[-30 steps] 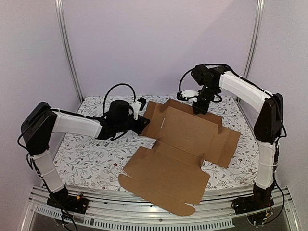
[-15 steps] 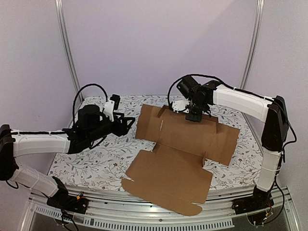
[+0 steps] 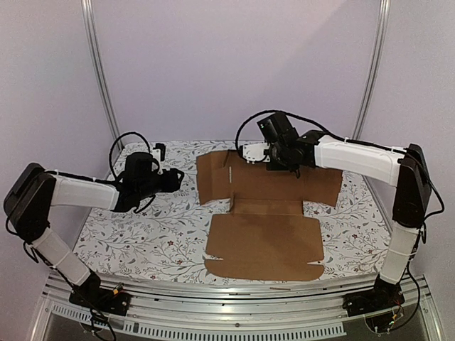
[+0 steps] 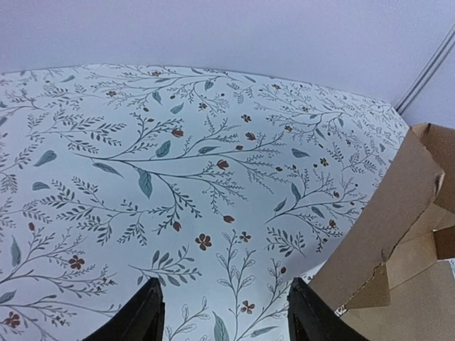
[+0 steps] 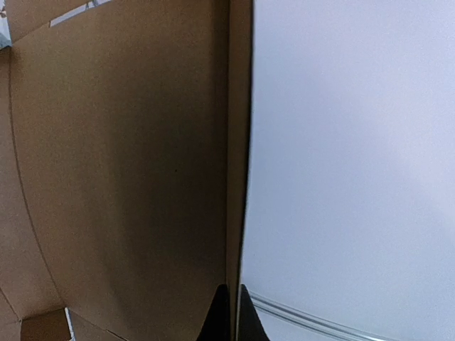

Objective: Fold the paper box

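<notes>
Paper box (image 3: 263, 238): one; left arm (image 3: 78, 190), right arm (image 3: 355, 158): two; floral tablecloth (image 3: 142, 234): one

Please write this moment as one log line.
right gripper: shut on paper box rear edge | left gripper: open, apart from it | fold: not done

I am running this rig in a lab test cell: plain pale panels (image 3: 234, 64) close in the back and sides, framed by bare aluminium posts (image 3: 99, 71) at upper left and upper right. A slotted aluminium rail (image 3: 213, 312) crosses the bottom of the frame, and a floral cloth (image 3: 142, 238) covers the table.
</notes>
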Action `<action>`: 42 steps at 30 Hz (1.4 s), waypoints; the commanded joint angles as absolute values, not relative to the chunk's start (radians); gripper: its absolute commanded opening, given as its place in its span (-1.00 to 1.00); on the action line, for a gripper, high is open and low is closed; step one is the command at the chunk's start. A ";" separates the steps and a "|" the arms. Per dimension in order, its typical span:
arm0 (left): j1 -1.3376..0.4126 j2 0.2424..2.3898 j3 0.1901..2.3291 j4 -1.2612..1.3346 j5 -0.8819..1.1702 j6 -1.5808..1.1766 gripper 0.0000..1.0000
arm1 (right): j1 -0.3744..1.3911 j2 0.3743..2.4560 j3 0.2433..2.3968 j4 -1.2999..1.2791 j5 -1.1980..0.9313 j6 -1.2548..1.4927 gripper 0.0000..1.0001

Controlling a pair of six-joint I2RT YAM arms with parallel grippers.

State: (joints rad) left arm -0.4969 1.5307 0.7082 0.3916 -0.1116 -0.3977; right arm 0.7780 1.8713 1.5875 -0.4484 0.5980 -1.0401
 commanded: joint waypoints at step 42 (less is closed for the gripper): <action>-0.672 1.983 0.960 0.737 0.185 -0.099 0.17 | 0.891 1.831 1.224 -0.026 0.723 -1.151 -1.00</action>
